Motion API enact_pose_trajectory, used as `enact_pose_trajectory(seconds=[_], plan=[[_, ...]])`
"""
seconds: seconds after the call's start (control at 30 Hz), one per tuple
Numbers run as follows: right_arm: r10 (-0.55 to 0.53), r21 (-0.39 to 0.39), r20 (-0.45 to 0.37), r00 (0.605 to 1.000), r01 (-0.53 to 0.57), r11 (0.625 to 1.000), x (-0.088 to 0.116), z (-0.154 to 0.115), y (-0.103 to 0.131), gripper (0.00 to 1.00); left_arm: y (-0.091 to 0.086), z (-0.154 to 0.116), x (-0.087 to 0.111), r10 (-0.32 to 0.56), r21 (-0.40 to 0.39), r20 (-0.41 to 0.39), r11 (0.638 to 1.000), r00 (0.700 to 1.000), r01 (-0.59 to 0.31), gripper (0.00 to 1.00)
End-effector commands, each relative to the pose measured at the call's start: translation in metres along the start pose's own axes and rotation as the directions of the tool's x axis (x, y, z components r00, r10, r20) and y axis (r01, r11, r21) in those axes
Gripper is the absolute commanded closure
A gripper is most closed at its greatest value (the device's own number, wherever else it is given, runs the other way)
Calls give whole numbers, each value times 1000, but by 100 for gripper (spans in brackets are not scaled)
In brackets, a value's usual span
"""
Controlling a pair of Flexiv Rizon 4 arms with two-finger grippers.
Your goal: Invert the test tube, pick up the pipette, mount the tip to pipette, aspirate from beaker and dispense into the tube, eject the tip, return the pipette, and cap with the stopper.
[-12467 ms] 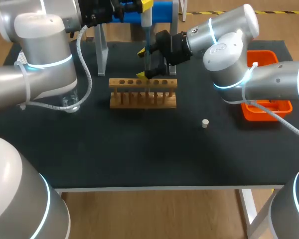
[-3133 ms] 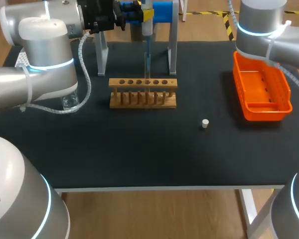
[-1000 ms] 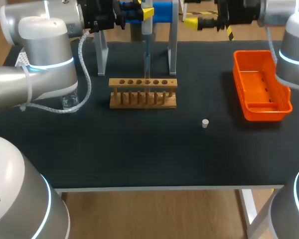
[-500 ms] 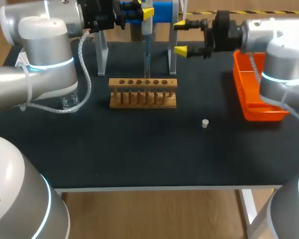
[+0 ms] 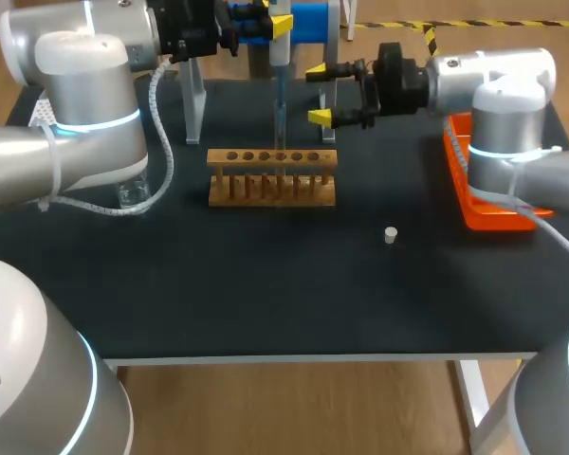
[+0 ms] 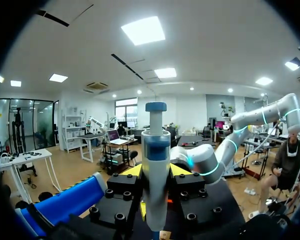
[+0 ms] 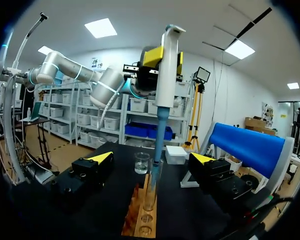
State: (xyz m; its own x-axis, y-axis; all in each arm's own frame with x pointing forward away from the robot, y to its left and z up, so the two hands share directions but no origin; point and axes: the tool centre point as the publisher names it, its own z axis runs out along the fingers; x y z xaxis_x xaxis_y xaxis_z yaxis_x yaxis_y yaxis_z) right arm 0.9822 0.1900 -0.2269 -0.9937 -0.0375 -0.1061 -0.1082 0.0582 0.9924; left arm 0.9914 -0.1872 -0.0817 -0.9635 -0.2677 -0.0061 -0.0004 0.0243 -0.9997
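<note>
The left gripper, clamped on the white and blue pipette in the upper middle of the frame, holds its lower end inside the clear glass test tube in the wooden rack: dispensing, I think. The right gripper, fingers apart just beside, should next steady the tube.

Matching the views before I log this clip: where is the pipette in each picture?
Head view: the pipette stands upright at the table's back, over the wooden rack.
Left wrist view: the pipette is clamped in the left gripper.
Right wrist view: the pipette is ahead of the open right gripper, over the rack.
Shared landmark: the blue cylinder beside it.
</note>
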Motion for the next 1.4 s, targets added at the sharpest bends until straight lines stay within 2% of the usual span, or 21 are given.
enact_pose_trajectory(seconds=[0.03, 0.57, 0.87, 1.13, 1.4], plan=[[12, -7, -13, 1000, -12, 1000, -8, 11, -11, 0, -1, 0, 0, -1, -1, 1, 1000, 1000, 1, 100], [57, 58, -15, 998, -56, 997, -15, 38, -32, 0, -1, 0, 0, -1, -1, 1, 1000, 1000, 1, 100], [67, 133, 15, 998, -68, 989, -20, 54, -45, 0, -1, 0, 0, -1, -1, 1, 1000, 1000, 1, 100], [73, 164, 36, 997, -78, 983, -25, 62, -53, 0, -1, 0, 0, -1, -1, 1, 1000, 1000, 1, 100], [42, 272, 89, 995, -65, 960, -28, 74, -65, 0, -1, 0, 0, -1, -1, 1, 1000, 1000, 1, 100]])
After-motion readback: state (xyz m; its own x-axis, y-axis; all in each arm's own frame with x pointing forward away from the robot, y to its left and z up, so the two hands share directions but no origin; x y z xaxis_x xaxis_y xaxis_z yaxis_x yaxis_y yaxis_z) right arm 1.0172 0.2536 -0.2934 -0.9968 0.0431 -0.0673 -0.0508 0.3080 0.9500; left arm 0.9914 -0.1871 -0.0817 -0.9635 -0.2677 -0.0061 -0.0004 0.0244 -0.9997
